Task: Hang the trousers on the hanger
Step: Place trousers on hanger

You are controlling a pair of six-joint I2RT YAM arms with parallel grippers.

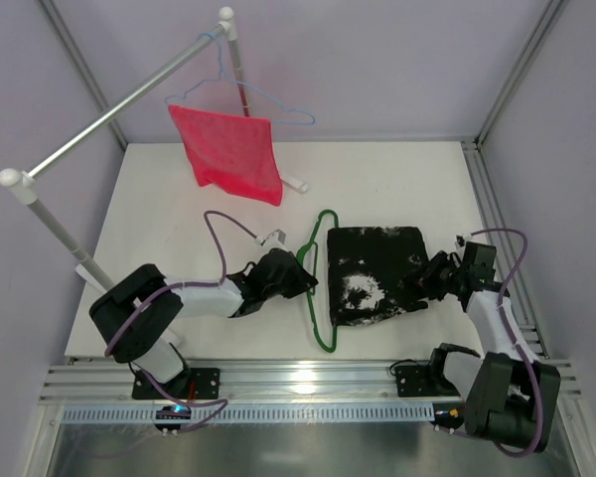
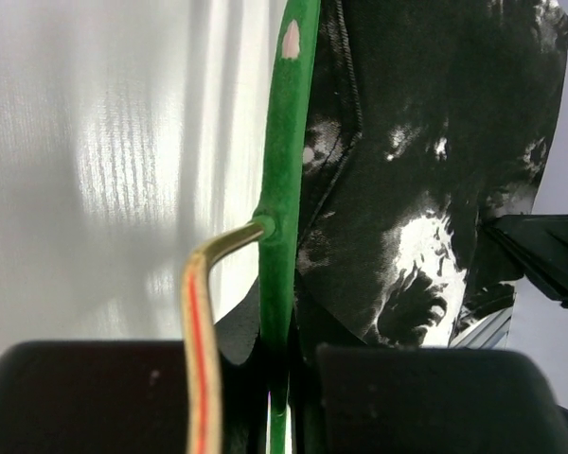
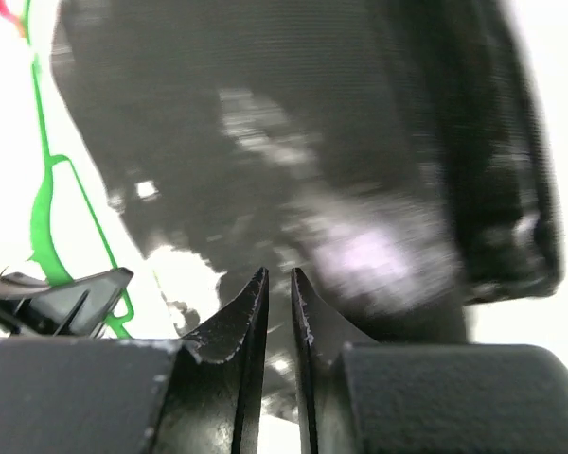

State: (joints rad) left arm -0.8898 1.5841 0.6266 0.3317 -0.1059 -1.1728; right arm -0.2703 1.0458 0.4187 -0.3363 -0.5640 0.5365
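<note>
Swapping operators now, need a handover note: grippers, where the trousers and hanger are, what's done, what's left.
Left gripper: shut on the hanger, which lies low on the table.
Right gripper: jaws nearly closed at the right edge of the trousers; can't tell whether fabric is pinched.
Trousers: folded flat on the table, left edge over the hanger's bar.
Done: hanger gripped, trousers folded over its bar.
Left: straighten the trousers on the hanger and let go; they are already over its bar.
</note>
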